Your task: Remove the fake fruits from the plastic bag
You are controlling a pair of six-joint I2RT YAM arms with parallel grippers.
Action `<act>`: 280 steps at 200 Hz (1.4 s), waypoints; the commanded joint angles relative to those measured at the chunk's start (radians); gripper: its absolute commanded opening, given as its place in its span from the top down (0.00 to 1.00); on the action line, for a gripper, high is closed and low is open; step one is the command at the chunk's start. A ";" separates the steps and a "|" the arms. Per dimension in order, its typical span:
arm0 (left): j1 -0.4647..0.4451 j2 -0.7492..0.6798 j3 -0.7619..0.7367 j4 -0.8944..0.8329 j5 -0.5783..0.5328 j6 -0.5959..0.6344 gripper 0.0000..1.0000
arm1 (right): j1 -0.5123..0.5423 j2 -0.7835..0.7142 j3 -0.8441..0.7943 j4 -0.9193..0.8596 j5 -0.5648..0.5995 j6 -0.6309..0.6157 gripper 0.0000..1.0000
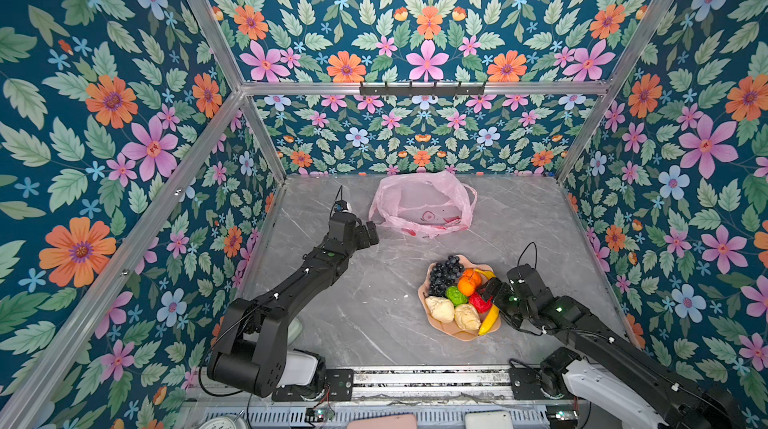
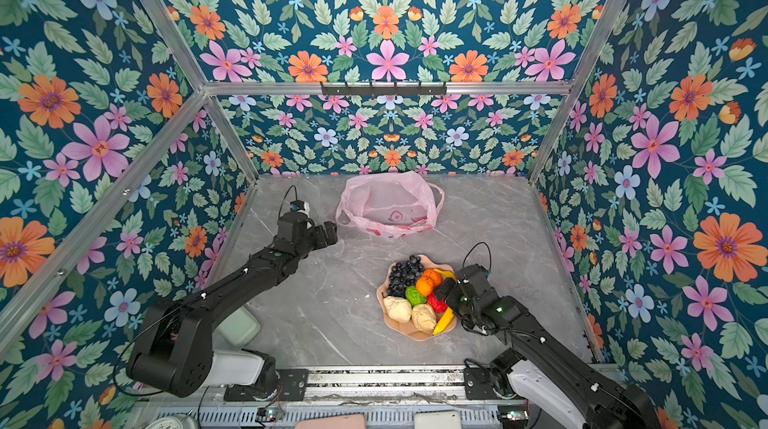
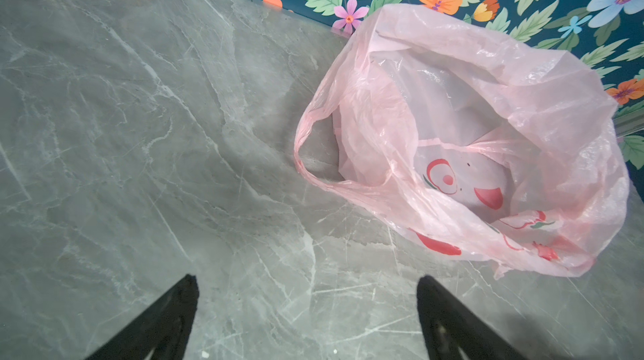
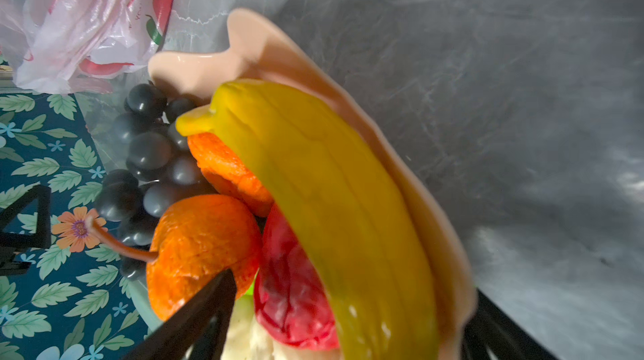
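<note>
Left gripper (image 1: 371,233) hovers over the grey table (image 1: 365,306), just beside the near left corner of the bag (image 1: 424,202); we see no contact. In the left wrist view its fingers (image 3: 170,309) are spread wide, with only bare table between them, so it is released.

The pink bag sits at the back of the table, close to the wall (image 1: 415,148), slumped with its mouth open. Inside it we make out only film and printed red pictures.

The fruits are all on the peach plate (image 1: 462,338), front right of centre and well apart from the bag:
- grapes (image 1: 444,275) at the back left
- two oranges (image 1: 469,281) beside them
- green fruit (image 1: 456,295) in the middle
- red fruit (image 1: 480,303) to its right
- two cream lumps (image 1: 440,309) at the front
- banana (image 1: 490,317) along the right rim

Right gripper (image 1: 489,289) sits low over the plate's right edge. In the right wrist view its jaws stand wide, with the banana and plate rim between them. One finger is in front of an orange and the other is outside the rim. We see no squeeze on anything, so it is released too.
</note>
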 commanded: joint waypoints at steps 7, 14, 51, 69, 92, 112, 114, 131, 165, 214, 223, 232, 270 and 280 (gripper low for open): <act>0.006 -0.022 -0.018 -0.009 -0.031 0.017 0.00 | 0.012 0.063 0.027 0.110 0.013 -0.003 0.07; 0.007 -0.030 -0.024 -0.012 -0.035 0.017 0.00 | 0.015 0.081 0.033 0.123 0.014 -0.004 0.07; 0.016 -0.073 -0.059 -0.023 -0.062 0.017 0.00 | 0.034 0.185 0.087 0.188 0.015 -0.014 0.07; 0.019 -0.096 -0.080 -0.023 -0.072 0.014 0.00 | 0.046 0.241 0.111 0.225 0.009 -0.015 0.07; 0.023 -0.118 -0.105 -0.023 -0.082 0.011 0.00 | 0.055 0.330 0.156 0.286 -0.012 -0.009 0.07; 0.024 -0.132 -0.118 -0.027 -0.087 0.011 0.00 | 0.071 0.402 0.208 0.302 -0.012 -0.023 0.07; 0.024 -0.134 -0.121 -0.028 -0.089 0.011 0.00 | 0.073 0.412 0.211 0.305 -0.012 -0.023 0.07; 0.024 -0.142 -0.130 -0.026 -0.089 0.010 0.00 | 0.075 0.467 0.235 0.338 -0.028 -0.023 0.07; 0.024 -0.143 -0.138 -0.021 -0.089 0.007 0.00 | 0.089 0.545 0.299 0.354 -0.033 -0.034 0.07; 0.025 -0.142 -0.138 -0.017 -0.093 0.005 0.00 | 0.092 0.551 0.322 0.277 0.010 -0.055 0.02; 0.025 -0.141 -0.137 -0.015 -0.095 0.005 0.00 | 0.093 0.541 0.326 0.245 0.030 -0.062 0.01; 0.025 -0.141 -0.138 -0.011 -0.098 0.005 0.00 | 0.093 0.529 0.329 0.217 0.048 -0.070 0.01; 0.025 -0.152 -0.141 0.010 -0.180 0.013 0.00 | 0.088 0.458 0.374 0.055 0.171 -0.187 0.01; 0.025 -0.157 -0.137 0.012 -0.228 0.017 0.00 | 0.074 0.432 0.394 0.019 0.206 -0.251 0.01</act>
